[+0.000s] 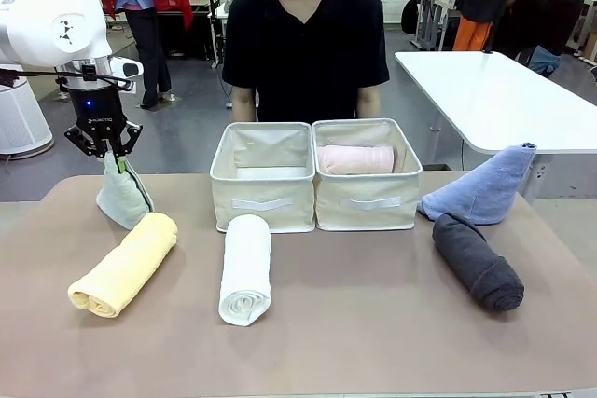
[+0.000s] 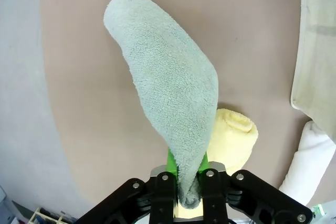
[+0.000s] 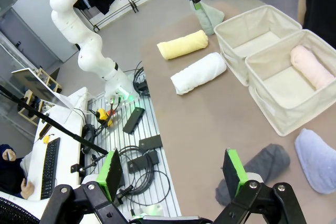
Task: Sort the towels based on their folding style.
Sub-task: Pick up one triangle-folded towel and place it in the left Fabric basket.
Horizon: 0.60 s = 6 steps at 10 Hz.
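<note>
Mint towel (image 1: 123,198), a fuzzy cone behind the yellow roll (image 1: 124,265), tip pinched in left claw (image 1: 114,154); right claw (image 3: 173,167) gapes wide.

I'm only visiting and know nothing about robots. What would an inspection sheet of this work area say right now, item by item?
Surface: brown table, with a left basket and a right basket of cream fabric side by side.
Job's things: pale mint cone towel pinched at its tip; yellow rolled towel, white rolled towel and dark grey rolled towel lie on the table; periwinkle cone towel at the right; pink rolled towel in the right basket.
Clutter: nothing seen.
Claws: left claw shut on the mint towel; right claw open, holding nothing.
Cables: black leads on a rack beside the table.
Surroundings: person at the far side; white table behind.
</note>
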Tool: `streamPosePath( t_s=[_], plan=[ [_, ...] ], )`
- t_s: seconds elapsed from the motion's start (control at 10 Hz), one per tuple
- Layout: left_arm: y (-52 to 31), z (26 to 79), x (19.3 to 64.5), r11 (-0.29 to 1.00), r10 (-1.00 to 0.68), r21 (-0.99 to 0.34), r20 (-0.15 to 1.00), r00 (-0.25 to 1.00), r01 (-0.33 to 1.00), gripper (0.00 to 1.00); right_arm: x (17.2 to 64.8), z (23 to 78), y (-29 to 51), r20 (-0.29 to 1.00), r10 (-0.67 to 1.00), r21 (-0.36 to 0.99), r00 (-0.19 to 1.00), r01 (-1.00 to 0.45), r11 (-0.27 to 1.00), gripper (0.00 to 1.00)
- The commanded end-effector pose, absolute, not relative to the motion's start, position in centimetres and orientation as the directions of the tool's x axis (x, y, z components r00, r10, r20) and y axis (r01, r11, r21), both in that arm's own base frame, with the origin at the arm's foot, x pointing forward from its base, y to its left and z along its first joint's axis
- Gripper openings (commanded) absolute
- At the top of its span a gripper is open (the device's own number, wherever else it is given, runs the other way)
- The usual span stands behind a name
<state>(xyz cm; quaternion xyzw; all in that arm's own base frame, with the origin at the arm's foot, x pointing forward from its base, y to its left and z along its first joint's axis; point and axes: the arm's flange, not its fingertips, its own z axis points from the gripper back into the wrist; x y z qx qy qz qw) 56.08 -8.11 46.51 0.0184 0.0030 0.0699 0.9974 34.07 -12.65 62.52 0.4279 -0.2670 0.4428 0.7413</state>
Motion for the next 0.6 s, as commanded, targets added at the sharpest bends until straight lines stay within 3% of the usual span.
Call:
streamPosePath(
  t_s=[0.0,0.3,0.4,0.5],
  plan=[
    [-8.0,46.4,56.1,0.988,0.155,0.022,-0.025,0.988,-0.155,0.00,34.2,62.4,-12.6,0.796,0.406,0.391,0.449,-0.894,0.220,1.00],
    [-7.4,47.6,55.9,0.988,0.152,0.017,-0.029,0.988,-0.151,0.00,34.2,62.4,-12.6,0.796,0.406,0.391,0.449,-0.894,0.220,1.00],
    [-6.4,50.6,54.8,0.996,0.086,0.008,-0.038,0.996,-0.085,0.13,34.2,62.4,-12.6,0.796,0.406,0.391,0.449,-0.894,0.220,1.00],
    [-5.3,54.9,52.8,0.999,0.009,0.031,-0.019,1.000,-0.008,0.13,34.2,62.4,-12.6,0.796,0.406,0.391,0.449,-0.894,0.220,1.00]
  ],
)
